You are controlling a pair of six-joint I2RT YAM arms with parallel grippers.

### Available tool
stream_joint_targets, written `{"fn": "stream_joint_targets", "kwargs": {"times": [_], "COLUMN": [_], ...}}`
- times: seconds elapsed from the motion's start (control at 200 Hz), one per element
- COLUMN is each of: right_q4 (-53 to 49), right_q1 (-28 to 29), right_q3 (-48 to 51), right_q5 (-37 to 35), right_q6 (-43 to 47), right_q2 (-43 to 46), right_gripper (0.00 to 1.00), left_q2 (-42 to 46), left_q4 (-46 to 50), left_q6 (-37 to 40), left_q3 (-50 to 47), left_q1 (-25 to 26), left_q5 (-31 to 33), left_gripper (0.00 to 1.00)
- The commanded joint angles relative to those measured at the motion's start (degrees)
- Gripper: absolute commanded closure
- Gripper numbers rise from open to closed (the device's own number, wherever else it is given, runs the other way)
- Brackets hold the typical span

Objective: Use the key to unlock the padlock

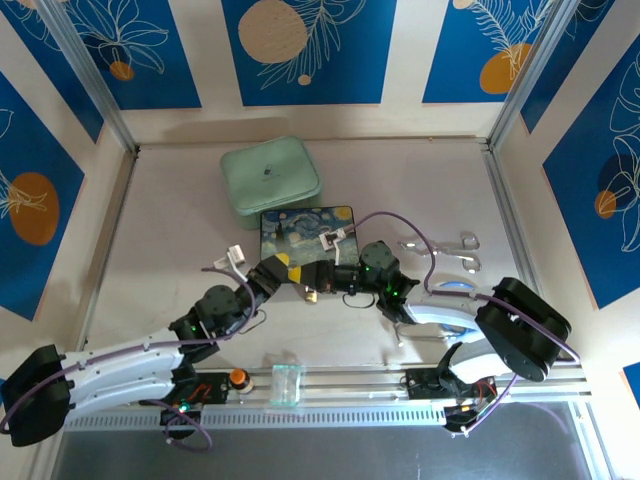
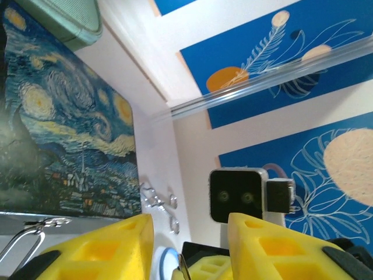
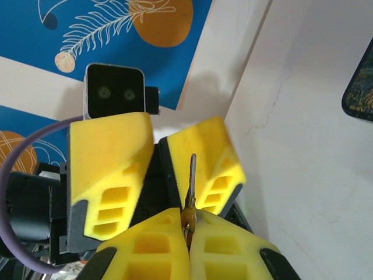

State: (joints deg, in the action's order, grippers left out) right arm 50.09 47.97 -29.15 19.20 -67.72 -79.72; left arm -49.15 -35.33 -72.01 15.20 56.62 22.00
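The right tool (image 3: pixel 187 224) is clamped on the tiny pale gold-silver metal key (image 3: pixel 191 175), its blade pointing at the left tool (image 3: pixel 156 163), whose jaws stand apart, probably waiting to take it. The small brass padlock lies on the table by the Starry Night mat.

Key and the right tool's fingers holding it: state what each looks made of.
Metal for the key: thin pale blade, dull sheen, alloy unclear. Matte yellow plastic, by look, for the fingers of the right tool: rectangular hollows; rigid or rubbery unclear.
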Motion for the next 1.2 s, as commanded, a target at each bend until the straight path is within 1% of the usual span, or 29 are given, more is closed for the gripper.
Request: {"fn": "stream_joint_targets", "kwargs": {"times": [0.0,0.035,0.075,0.15,0.215,0.28,0.305,0.35,0.44,0.48,0.535,0.57,0.605,0.64,0.725,0.78,0.83,0.91,1.036,1.116,1.196], "right_q4": [-0.6,-0.5,-0.2,0.2,0.7,1.0,1.0,1.1,0.3,-0.3,-0.8,-0.5,0.0,0.6,2.5,5.6,8.7,11.2,9.9,9.5,5.6], "right_q1": [-0.2,-0.2,-0.2,-0.2,-0.2,-0.3,-0.2,-0.2,-0.4,-0.5,-0.8,-0.9,-0.9,-0.9,-0.8,-0.8,-0.6,0.0,1.2,1.4,1.3], "right_q3": [-1.7,-1.9,-2.1,-2.4,-2.7,-2.9,-2.9,-2.9,-3.1,-3.3,-3.0,-2.6,-1.8,-1.1,-0.2,0.0,-0.2,-0.6,-1.5,-1.3,-0.5], "right_q5": [2.5,2.7,3.1,3.6,4.3,5.0,5.1,5.0,4.8,5.1,4.7,4.1,2.9,1.8,0.0,-0.2,0.1,0.2,-0.2,-0.7,-2.9], "right_q6": [1.3,1.3,1.1,0.7,0.2,0.0,-0.2,-0.2,0.2,0.5,0.1,-0.2,-0.7,-1.1,-2.9,-5.2,-7.0,-8.0,-7.5,-7.4,-6.2], "right_q2": [-0.2,-0.4,-0.8,-1.7,-2.3,-2.8,-2.9,-2.8,-2.3,-2.0,-1.7,-1.4,-0.9,-0.5,0.0,-0.7,-1.7,-2.9,-3.8,-4.0,-2.9], "right_gripper": [1.00,1.00,1.00,1.00,1.00,1.00,1.00,1.00,1.00,0.91,0.72,0.63,0.56,0.54,0.55,0.58,0.60,0.63,0.65,0.65,0.65], "left_q2": [-0.7,-0.8,-0.8,-0.7,-0.5,-0.2,0.0,0.4,0.8,0.9,1.5,2.3,3.4,4.4,5.5,4.4,2.6,0.7,0.8,2.7,4.5], "left_q4": [4.2,3.7,3.1,2.7,2.4,2.5,2.7,3.8,7.2,8.7,7.6,7.0,7.5,8.6,9.0,3.4,-2.0,-5.5,-8.8,-7.1,-5.1], "left_q6": [-1.3,-1.7,-1.9,-1.2,-0.5,-0.1,0.1,0.1,0.2,0.2,0.2,-0.2,-0.7,-1.4,-5.2,-8.8,-10.1,-11.5,-10.8,-9.2,-7.9], "left_q3": [0.7,0.3,0.0,0.3,0.6,0.7,0.8,1.0,2.2,2.8,2.2,1.8,1.5,1.4,0.5,-1.7,-3.5,-4.4,-5.6,-5.0,-4.3], "left_q1": [-0.6,-0.6,-0.6,-0.6,-0.6,-0.7,-0.7,-0.8,-1.0,-1.0,-1.0,-1.0,-1.0,-1.0,-1.0,-1.0,-1.0,-0.9,-0.9,-0.9,-0.9], "left_q5": [-1.8,-1.7,-1.8,-2.5,-3.2,-3.7,-3.9,-4.3,-6.1,-7.0,-7.1,-6.2,-4.9,-3.6,-1.2,-0.7,-0.8,-0.8,1.2,2.0,2.2], "left_gripper": [0.62,0.63,0.67,0.80,0.81,0.86,0.89,1.00,1.00,1.00,1.00,1.00,1.00,1.00,1.00,1.00,1.00,1.00,1.00,1.00,1.00]}}
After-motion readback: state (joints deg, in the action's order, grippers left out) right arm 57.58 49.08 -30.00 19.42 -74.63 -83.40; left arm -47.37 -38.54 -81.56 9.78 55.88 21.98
